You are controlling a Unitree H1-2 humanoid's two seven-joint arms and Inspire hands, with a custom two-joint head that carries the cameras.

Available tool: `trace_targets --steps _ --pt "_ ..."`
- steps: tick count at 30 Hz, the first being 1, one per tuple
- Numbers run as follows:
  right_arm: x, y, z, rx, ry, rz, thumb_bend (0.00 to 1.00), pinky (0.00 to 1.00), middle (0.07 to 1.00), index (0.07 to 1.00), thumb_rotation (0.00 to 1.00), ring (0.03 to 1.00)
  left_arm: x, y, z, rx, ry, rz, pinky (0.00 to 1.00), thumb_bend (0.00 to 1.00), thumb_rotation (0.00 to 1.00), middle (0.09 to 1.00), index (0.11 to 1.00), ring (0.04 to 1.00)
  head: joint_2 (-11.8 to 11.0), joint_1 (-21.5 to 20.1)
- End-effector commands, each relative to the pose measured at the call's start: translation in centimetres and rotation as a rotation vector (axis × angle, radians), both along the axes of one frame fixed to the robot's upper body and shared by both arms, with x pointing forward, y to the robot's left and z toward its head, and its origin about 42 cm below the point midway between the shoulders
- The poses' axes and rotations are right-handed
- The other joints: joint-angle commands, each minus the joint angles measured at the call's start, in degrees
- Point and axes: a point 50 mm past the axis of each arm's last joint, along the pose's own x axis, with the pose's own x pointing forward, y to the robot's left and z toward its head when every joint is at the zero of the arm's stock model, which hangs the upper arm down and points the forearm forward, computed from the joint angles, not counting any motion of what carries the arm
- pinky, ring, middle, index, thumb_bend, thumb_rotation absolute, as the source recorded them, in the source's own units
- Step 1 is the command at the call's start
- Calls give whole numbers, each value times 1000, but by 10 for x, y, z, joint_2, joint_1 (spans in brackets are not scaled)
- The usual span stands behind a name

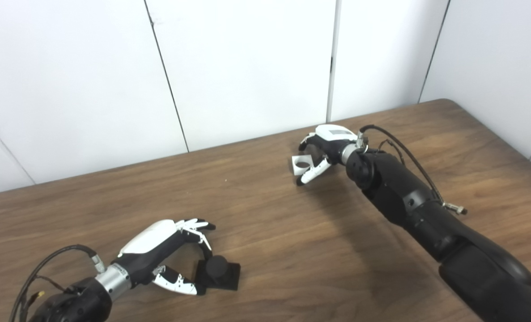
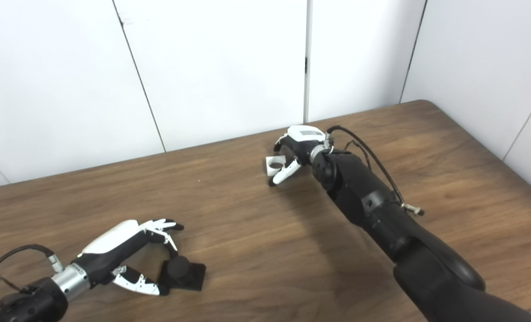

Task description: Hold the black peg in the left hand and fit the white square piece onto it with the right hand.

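left hand (image 1: 158, 255) spread around black peg (image 1: 218, 270), contact unclear | right hand (image 1: 325, 150) open around white square piece (image 1: 302, 165)

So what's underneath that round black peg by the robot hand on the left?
The black peg stands on a flat square black base, which lies on the wooden table. The left robot hand reaches around it; how peg and base join is hidden.

Black peg (image 1: 218, 270), white square piece (image 1: 301, 164), wood-grain table (image 1: 265, 223)
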Motion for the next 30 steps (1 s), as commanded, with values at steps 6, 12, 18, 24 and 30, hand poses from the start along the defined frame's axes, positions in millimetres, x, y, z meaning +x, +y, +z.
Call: trace_targets --steps 6,12,18,24,30 --pt "10 3 21 -53 -50 24 749 866 931 750 374 930 0 5 6 14 -27 -8 983 522 63 920 492 972 3 1" --pt "8 -3 14 -85 -40 8 713 857 909 682 339 918 -1 6 6 16 -26 -7 983 522 64 920 492 973 5 1" --pt "6 -7 5 -92 -33 -6 673 846 894 626 275 905 -3 6 7 23 -23 -5 979 522 64 924 492 976 7 1" --pt "4 -10 3 -102 -27 -18 514 858 888 498 153 907 -3 6 9 19 -29 -8 973 522 63 920 492 970 9 1" --pt "3 -15 3 -111 -32 -19 508 843 878 495 146 897 -4 6 9 20 -24 -7 981 522 63 921 493 974 11 2"
